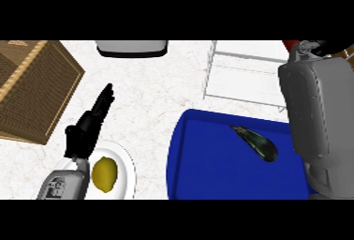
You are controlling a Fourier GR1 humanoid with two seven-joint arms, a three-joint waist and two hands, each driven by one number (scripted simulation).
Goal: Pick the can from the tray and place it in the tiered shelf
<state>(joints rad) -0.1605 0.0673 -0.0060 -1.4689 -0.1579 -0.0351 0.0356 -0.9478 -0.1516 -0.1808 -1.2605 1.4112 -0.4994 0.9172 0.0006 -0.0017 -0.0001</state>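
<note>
My right forearm runs up the right side, and its black hand (320,47) is at the top right, over the far corner of the white tiered shelf (242,75). A small red part of the can (291,44) shows at the hand's left side. The fingers are curled round it and hide most of it. The blue tray (214,178) lies at the bottom centre, in front of the shelf. My left hand (86,129) rests open at the left with its fingers straight, pointing away.
A dark green vegetable (257,144) lies on the tray. By my left wrist, a white plate (128,171) holds a lemon (104,174). A wicker basket (31,89) fills the left side. A grey appliance (131,48) stands at the back.
</note>
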